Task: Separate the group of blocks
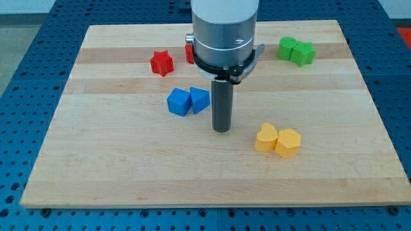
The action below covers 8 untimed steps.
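Note:
My tip (221, 129) rests on the board just right of and slightly below two touching blue blocks: a blue cube-like block (179, 102) and a blue wedge-like block (200, 99). The tip is apart from them. Two touching yellow blocks lie toward the view's lower right: a yellow heart (266, 137) and a yellow hexagon-like block (288, 142). Two touching green blocks (296, 51) sit at the top right. A red star (162, 63) lies at the upper left; another red block (190, 52) is mostly hidden behind the arm.
The wooden board (96, 167) lies on a blue perforated table. The arm's grey cylinder body (225, 29) covers the board's top centre.

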### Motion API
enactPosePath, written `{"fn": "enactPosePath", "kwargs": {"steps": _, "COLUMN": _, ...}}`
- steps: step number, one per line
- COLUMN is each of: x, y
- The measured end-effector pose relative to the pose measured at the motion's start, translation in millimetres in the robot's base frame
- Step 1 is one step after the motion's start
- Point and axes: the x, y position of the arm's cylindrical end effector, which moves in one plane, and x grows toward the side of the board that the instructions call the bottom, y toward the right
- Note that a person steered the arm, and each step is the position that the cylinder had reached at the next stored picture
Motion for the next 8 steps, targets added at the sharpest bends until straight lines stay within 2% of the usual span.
{"fn": "enactPosePath", "kwargs": {"steps": 2, "x": 0, "y": -4}}
{"fn": "enactPosePath", "kwargs": {"steps": 3, "x": -21, "y": 12}}
{"fn": "enactPosePath", "kwargs": {"steps": 5, "x": -30, "y": -39}}
{"fn": "enactPosePath", "kwargs": {"steps": 8, "x": -108, "y": -83}}
